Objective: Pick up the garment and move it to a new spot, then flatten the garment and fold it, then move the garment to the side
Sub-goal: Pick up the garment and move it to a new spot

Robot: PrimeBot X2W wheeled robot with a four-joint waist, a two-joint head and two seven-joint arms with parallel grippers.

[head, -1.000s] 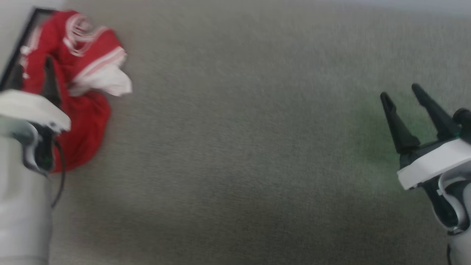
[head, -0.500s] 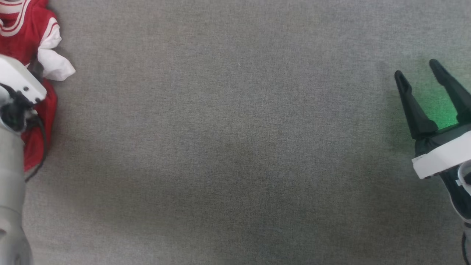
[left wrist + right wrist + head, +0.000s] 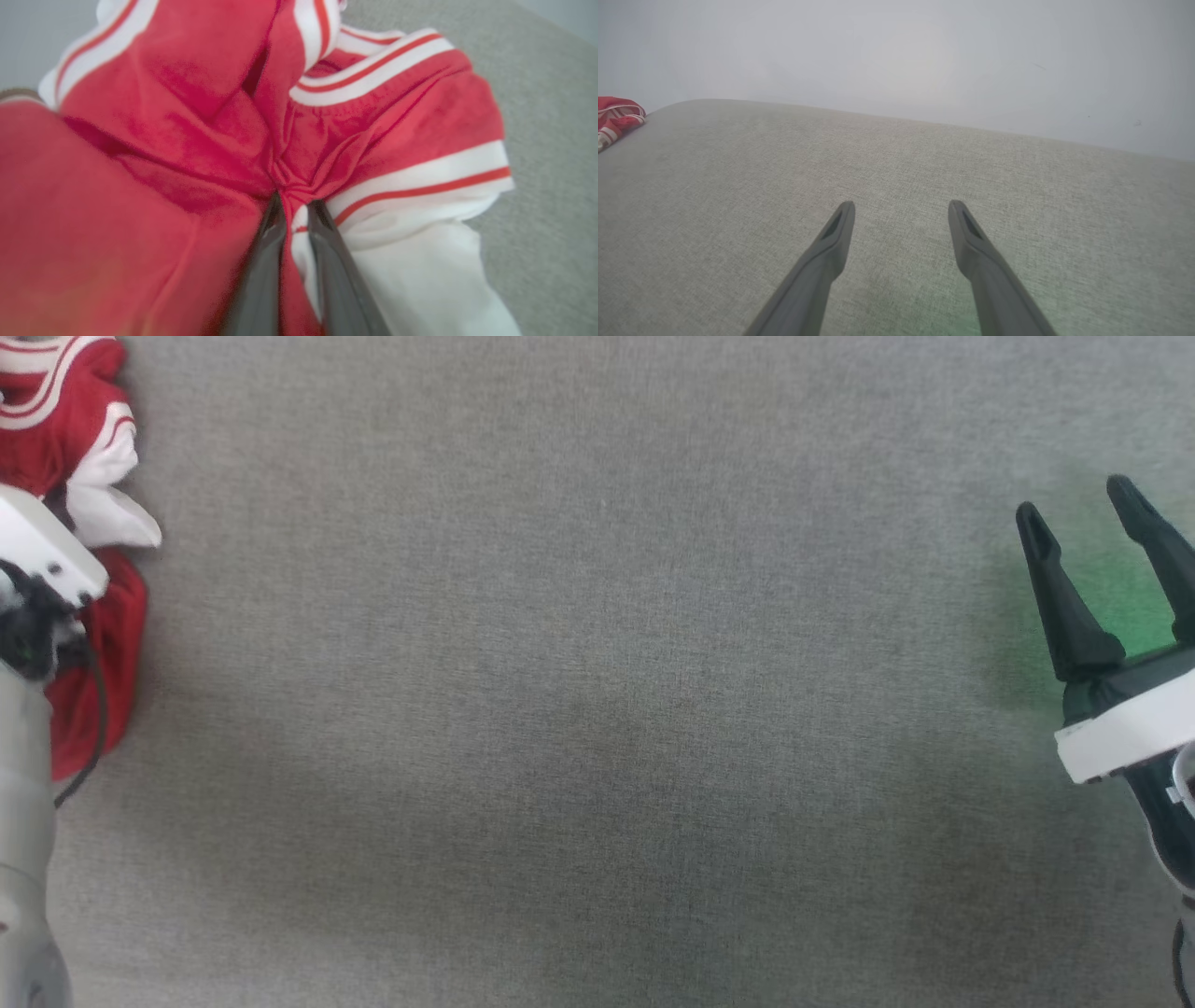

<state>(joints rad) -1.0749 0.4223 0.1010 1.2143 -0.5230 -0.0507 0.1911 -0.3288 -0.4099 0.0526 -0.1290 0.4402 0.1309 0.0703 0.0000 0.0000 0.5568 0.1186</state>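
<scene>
Surface: grey woven cloth.
Left gripper: fingers narrow, pinching a fold of crumpled red jersey shirt with white sleeves.
Right gripper: fingers wide above bare cloth, shirt well apart.

- The right gripper carries two long matt-black fingers, tapering to rounded tips, each with a slot-shaped hollow near the tip.
- Its base is black, backed by a white band.
- The left wrist housing is white, with small dark screw heads.
- A thin black cable runs beside the pale grey forearm.
</scene>
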